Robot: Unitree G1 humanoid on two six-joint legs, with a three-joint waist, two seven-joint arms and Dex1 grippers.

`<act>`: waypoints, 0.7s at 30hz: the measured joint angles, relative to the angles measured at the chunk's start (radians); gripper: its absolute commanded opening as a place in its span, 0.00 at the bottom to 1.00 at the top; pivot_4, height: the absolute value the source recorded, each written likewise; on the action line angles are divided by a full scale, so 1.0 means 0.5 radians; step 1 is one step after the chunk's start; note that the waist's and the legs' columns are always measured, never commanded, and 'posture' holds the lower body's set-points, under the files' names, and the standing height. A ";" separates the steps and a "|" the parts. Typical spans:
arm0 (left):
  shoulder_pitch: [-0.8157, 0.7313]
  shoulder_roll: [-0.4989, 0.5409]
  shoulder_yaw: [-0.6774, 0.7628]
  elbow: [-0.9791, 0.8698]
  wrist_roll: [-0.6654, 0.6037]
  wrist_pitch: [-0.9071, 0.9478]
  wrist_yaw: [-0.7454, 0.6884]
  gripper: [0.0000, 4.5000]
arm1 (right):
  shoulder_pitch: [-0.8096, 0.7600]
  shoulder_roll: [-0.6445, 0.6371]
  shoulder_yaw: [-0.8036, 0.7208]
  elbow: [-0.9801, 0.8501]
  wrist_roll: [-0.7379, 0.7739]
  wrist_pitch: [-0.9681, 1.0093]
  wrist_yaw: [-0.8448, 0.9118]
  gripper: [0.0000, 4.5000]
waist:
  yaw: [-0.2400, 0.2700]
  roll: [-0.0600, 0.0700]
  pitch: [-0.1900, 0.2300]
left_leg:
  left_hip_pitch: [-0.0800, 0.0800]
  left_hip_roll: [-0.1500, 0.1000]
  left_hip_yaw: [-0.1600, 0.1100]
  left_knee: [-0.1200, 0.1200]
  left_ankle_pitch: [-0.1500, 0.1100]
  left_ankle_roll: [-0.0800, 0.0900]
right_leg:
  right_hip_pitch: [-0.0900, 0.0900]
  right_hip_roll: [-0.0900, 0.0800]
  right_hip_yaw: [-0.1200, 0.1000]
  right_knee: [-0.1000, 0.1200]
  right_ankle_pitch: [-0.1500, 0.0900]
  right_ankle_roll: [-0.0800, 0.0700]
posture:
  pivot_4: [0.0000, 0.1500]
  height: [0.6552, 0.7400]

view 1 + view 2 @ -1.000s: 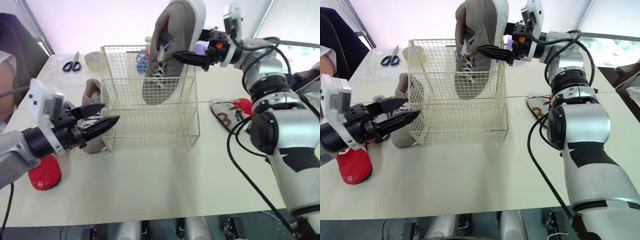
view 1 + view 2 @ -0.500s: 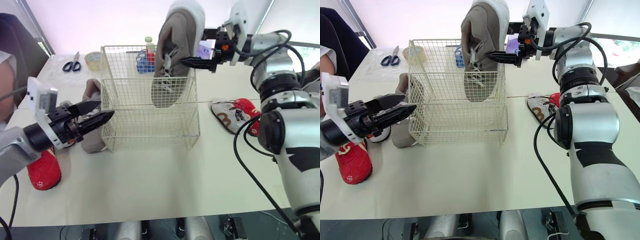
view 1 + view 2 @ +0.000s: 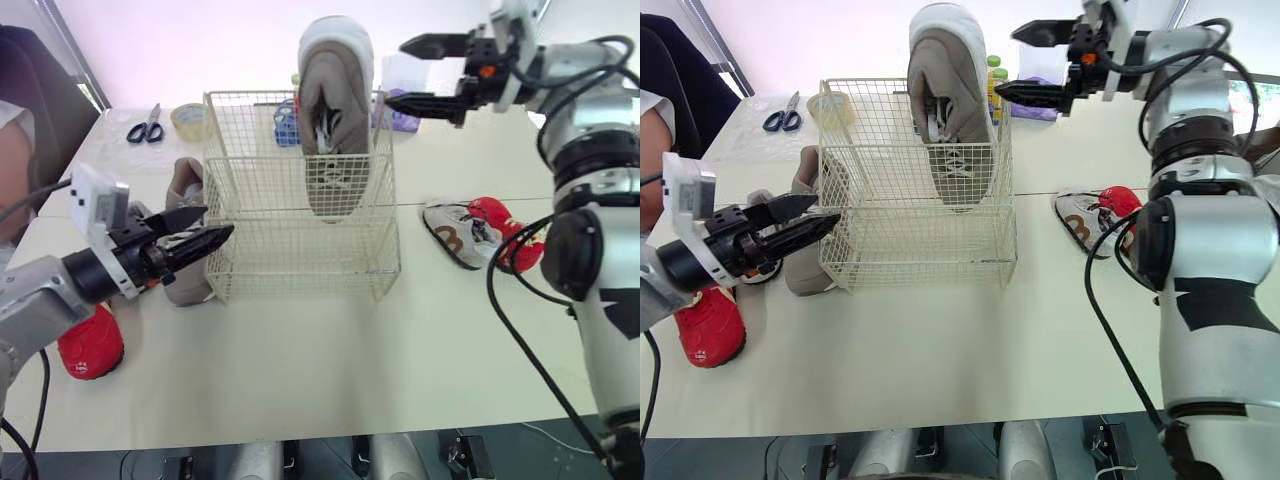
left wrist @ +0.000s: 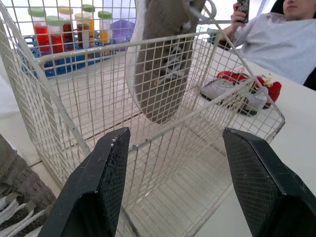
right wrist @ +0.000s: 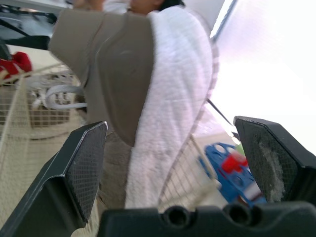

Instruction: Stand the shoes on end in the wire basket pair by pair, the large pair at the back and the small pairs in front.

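Since your right gripper [image 3: 395, 72] gapes wide and left gripper [image 3: 218, 221] is part open, the unheld grey shoe [image 3: 335, 130] may topple inside the wire basket [image 3: 290, 260].

Grey shoe [image 3: 182, 185] beside wire basket [image 3: 290, 250]: middle hidden by left gripper [image 3: 218, 222], laces seemingly too.

Scissors [image 3: 147, 125] near tape roll [image 3: 186, 120]; rack of vials [image 4: 64, 37] (blue base); person [image 4: 276, 47] in grey

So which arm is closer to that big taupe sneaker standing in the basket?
The right. Its open jaws sit right beside the raised heel of the taupe sneaker, above the wire basket rim. The left arm's jaws hover outside the basket's front left corner.
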 measured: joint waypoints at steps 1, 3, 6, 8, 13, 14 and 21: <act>0.000 0.000 0.001 0.000 0.000 0.000 0.000 0.68 | 0.001 -0.014 -0.004 0.000 0.000 0.000 -0.021 0.99 | -0.001 0.000 0.000 | 0.000 0.000 0.000 0.000 0.000 0.000 | 0.000 0.000 0.000 0.000 0.000 0.000 | 1.00 1.00; -0.008 0.000 0.002 0.001 -0.004 0.000 0.005 0.68 | 0.027 -0.037 -0.039 -0.038 0.010 0.013 -0.057 0.99 | -0.003 0.000 0.000 | 0.000 0.000 0.000 0.000 0.000 0.000 | 0.000 0.000 0.000 0.000 0.000 0.000 | 1.00 1.00; -0.053 -0.003 0.027 0.018 -0.048 0.001 0.049 0.68 | 0.111 -0.056 -0.086 -0.201 0.083 0.126 -0.031 0.99 | -0.003 0.000 0.000 | 0.001 0.001 0.000 0.000 0.000 0.000 | 0.000 0.000 0.000 0.001 0.000 0.000 | 1.00 1.00; -0.088 -0.003 0.100 0.063 -0.097 0.005 0.109 0.79 | 0.236 -0.073 -0.123 -0.454 0.186 0.325 0.039 1.00 | 0.001 0.000 0.000 | 0.000 0.001 0.000 0.000 0.000 0.000 | 0.000 0.000 0.000 0.002 0.000 0.000 | 1.00 1.00; -0.174 0.186 0.290 0.366 0.053 0.044 0.322 1.00 | 0.727 -0.266 -0.164 -1.551 0.625 1.292 0.106 1.00 | 0.022 0.000 0.000 | -0.002 0.001 -0.003 0.005 -0.001 0.002 | 0.002 -0.002 -0.003 0.003 0.000 0.001 | 1.00 1.00; -0.212 0.247 0.278 0.448 0.126 0.068 0.351 1.00 | 0.808 -0.318 -0.163 -1.786 0.746 1.516 0.102 1.00 | 0.023 0.000 0.000 | -0.001 0.001 -0.003 0.005 -0.001 0.002 | 0.002 -0.002 -0.003 0.004 0.000 0.001 | 1.00 1.00; -0.712 0.537 -0.348 1.150 0.565 0.352 0.135 1.00 | 1.256 -0.607 0.146 -2.908 1.194 2.245 0.199 1.00 | 0.022 -0.001 -0.003 | 0.001 0.001 -0.002 0.010 -0.011 0.014 | 0.004 0.000 -0.004 0.003 0.000 0.001 | 1.00 1.00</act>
